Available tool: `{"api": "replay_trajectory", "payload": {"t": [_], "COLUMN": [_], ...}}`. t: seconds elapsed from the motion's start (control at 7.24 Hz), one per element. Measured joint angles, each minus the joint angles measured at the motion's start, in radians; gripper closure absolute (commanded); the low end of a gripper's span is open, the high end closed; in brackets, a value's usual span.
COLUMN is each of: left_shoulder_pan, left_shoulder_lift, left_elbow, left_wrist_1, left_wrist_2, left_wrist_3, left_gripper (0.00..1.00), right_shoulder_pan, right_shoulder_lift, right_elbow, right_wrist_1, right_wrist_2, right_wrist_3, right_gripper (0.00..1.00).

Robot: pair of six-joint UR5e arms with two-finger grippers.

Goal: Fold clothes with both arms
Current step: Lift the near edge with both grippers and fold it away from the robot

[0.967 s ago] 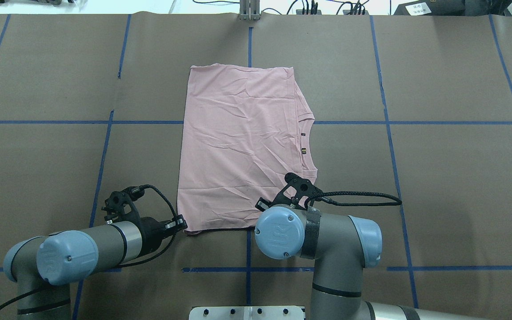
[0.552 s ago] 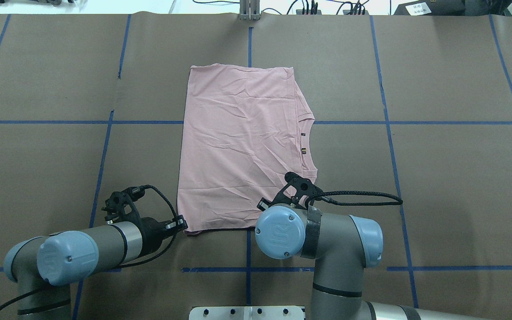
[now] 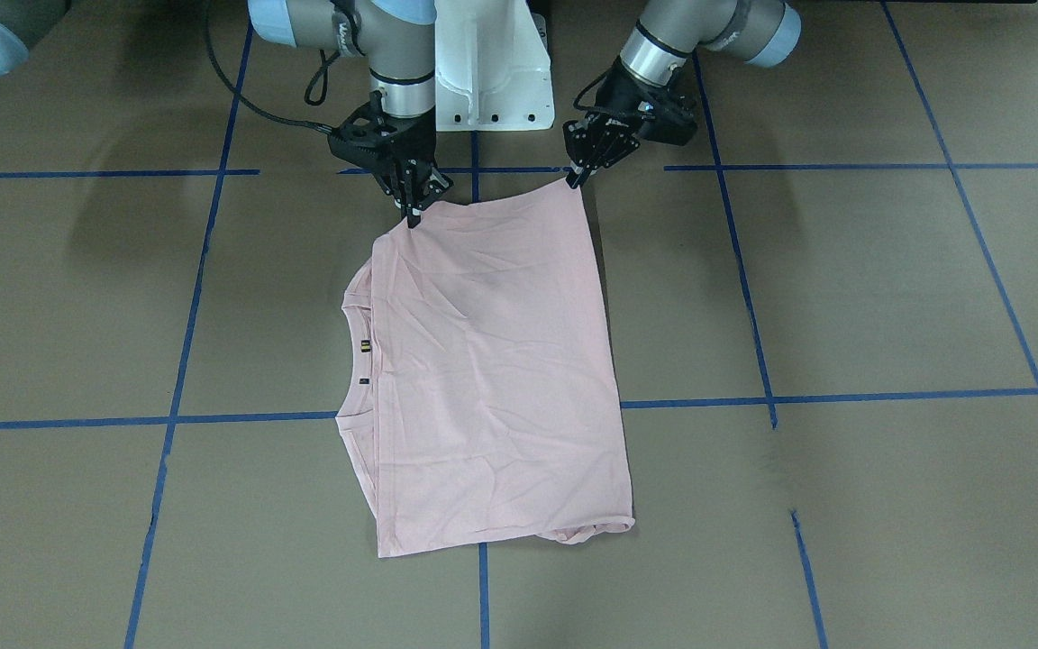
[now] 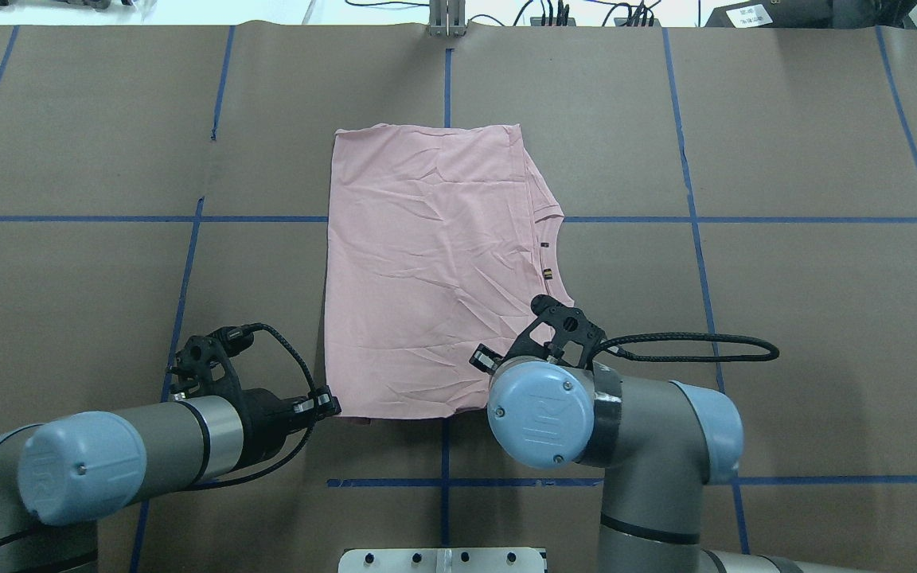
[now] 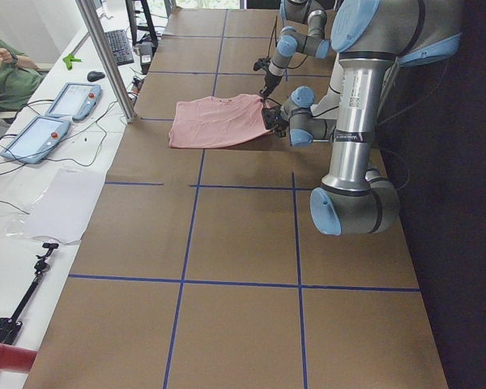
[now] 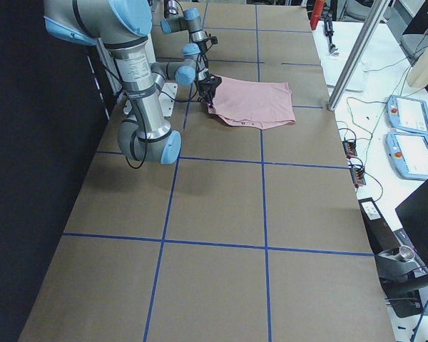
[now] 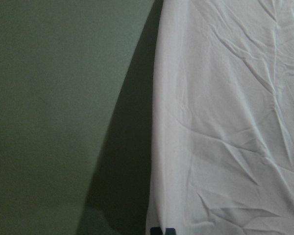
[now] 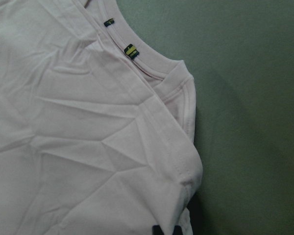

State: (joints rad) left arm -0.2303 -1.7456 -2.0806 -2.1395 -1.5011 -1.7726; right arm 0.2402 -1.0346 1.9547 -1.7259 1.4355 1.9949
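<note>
T-shirt [image 4: 427,263], folded into a long pink strip, lies on the table [image 4: 785,318] with its long axis running straight away from me. My left gripper [image 4: 331,407] and right gripper [image 3: 413,214] are each pinched closed on a near corner. The cloth stretches ahead of both, collar [image 4: 548,259] to my right.

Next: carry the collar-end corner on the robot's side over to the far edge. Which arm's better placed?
Right. The right end effector already looks pinched on the T-shirt at the robot-side corner next to the collar. The left end effector sits on the opposite, hem-end corner.
</note>
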Motion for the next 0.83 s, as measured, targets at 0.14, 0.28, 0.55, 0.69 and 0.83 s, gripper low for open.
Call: {"api": "replay_trajectory", "payload": {"t": [0.14, 0.28, 0.55, 0.69, 0.83], "left_shoulder_pan": [0.002, 0.006, 0.009, 0.006, -0.013], "left_shoulder_lift": [-0.001, -0.009, -0.073, -0.115, -0.160], "left_elbow": [-0.126, -0.257, -0.366, -0.327, -0.259], "left_wrist_1": [0.125, 0.263, 0.454, 0.489, 0.501], "left_wrist_2": [-0.031, -0.074, -0.136, -0.141, -0.140], "left_wrist_3": [0.000, 0.000, 0.002, 0.014, 0.051], "left_gripper": [1.00, 1.00, 1.00, 1.00, 1.00], "right_shoulder_pan": [-0.019, -0.047, -0.075, -0.066, -0.034], "right_shoulder_lift": [-0.011, -0.010, -0.005, 0.004, 0.016], "right_elbow": [0.134, 0.267, 0.346, 0.309, 0.241], "right_wrist_1": [-0.113, -0.246, -0.355, -0.343, -0.284], "right_wrist_2": [0.000, 0.001, 0.000, -0.003, -0.008], "right_wrist_3": [0.002, 0.004, 0.003, -0.011, -0.039], "right_gripper": [1.00, 1.00, 1.00, 1.00, 1.00]}}
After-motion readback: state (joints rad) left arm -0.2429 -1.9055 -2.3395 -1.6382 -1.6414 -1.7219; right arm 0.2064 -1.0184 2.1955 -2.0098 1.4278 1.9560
